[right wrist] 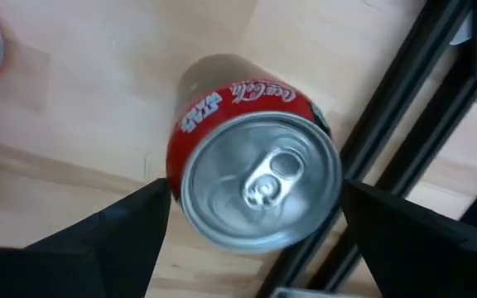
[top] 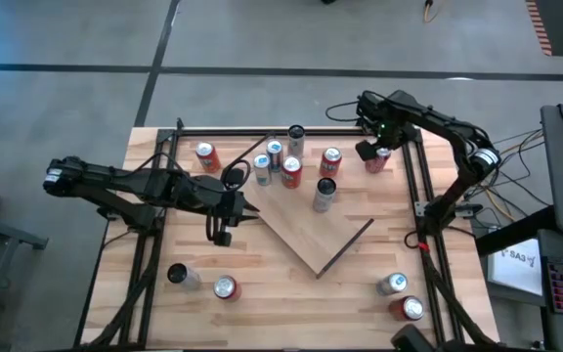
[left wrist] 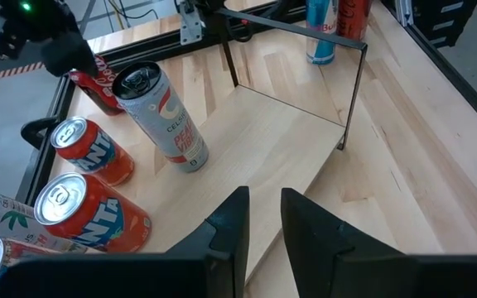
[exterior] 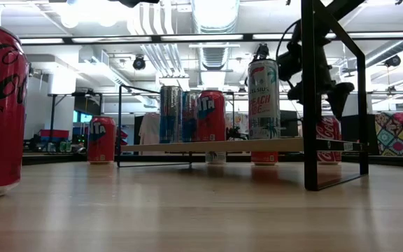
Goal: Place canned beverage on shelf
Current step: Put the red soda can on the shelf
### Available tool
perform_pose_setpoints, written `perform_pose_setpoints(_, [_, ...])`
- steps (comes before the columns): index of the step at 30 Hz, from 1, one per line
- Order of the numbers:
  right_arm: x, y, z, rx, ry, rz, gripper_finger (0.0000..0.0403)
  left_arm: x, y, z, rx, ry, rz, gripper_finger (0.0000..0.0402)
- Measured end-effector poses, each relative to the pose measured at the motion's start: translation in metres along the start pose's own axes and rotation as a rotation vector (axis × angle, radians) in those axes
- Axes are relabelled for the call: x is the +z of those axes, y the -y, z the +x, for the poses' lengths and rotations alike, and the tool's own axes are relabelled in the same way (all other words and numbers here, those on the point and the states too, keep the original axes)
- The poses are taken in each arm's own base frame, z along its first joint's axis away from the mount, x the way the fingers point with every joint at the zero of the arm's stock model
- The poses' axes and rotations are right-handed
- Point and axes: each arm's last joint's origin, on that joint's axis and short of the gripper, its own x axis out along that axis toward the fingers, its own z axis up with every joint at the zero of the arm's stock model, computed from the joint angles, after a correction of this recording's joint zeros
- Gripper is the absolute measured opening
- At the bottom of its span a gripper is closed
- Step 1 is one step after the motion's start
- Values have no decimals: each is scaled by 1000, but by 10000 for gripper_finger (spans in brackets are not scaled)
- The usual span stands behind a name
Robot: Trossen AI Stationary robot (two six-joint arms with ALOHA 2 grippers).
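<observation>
Right pincer [right wrist: 255, 240] wide open, empty, straddling red cola can [right wrist: 255, 161] standing on bench [top: 262, 284] beside shelf [top: 306, 230]. Lower squarely, close mid-body, lift straight, clear frame bar [right wrist: 404, 124].

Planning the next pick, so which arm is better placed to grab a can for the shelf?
Right. Its end effector hangs open directly over the red Coca-Cola can, fingers on either side. The left end effector is over the shelf with nothing between its fingers.

red can [right wrist: 251, 157]: "Coca-Cola", "STAR WARS" | orange cans [left wrist: 89, 213]: "FANTA" | tall can [left wrist: 162, 116]: "CELSIUS"
</observation>
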Motion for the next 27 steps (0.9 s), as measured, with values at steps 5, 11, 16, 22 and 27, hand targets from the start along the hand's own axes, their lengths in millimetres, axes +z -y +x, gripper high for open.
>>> perform_pose_setpoints(5, [-1, -1, 13, -2, -3, -2, 341, 0, 0, 0, 0, 4, -3, 57])
perform_pose_setpoints(11, [-3, -1, 19, -4, -10, -3, 340, 0, 0, 0, 1, 4, -1, 57])
perform_pose_setpoints(16, [1, -2, 19, 8, 34, 1, 331, 0, 0, 0, 1, 4, 0, 57])
perform_pose_setpoints(22, [4, -3, 19, 20, 61, -14, 330, -1, 0, 1, 0, -1, 1, 57])
perform_pose_setpoints(27, [8, -5, 18, 36, 102, -11, 350, -2, 1, 2, -1, -8, 2, 57])
